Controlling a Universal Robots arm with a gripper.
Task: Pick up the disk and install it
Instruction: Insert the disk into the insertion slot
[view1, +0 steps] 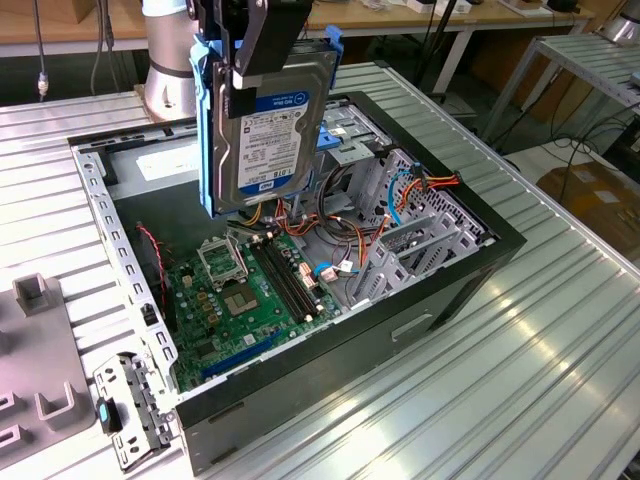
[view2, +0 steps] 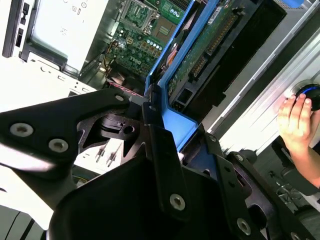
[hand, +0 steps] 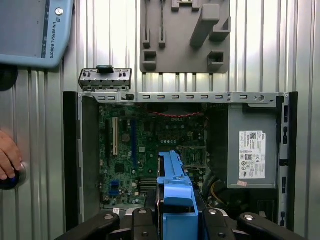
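Exterior view has the disk (view1: 265, 120) hanging upright above the open computer case (view1: 400, 330), with the jaws clamped on its upper end. Its label face is turned toward the camera and blue side rails run down both long edges. Holding it by the top looks deliberate: the lower end and most of each rail are bare, with nothing of the arm in their way. The case lies on its side on the worktop (view1: 520, 380) with the panel off, so its inside is open from above. Inside the case, beneath the disk, are the motherboard (view1: 240, 290) and a tangle of orange and red cables (view1: 345, 225). The metal drive cage (view1: 420, 225) stands against the case wall toward the exterior view's right, and the grey power-supply box (hand: 250, 150) fills one corner. Above the case rim the room looks free on every side of the disk. The tight places, I judge, are the cage's sheet-metal edges and the cables crowding beside them. A person's hand (view2: 295, 120) rests on a round control outside the case, well apart from the disk
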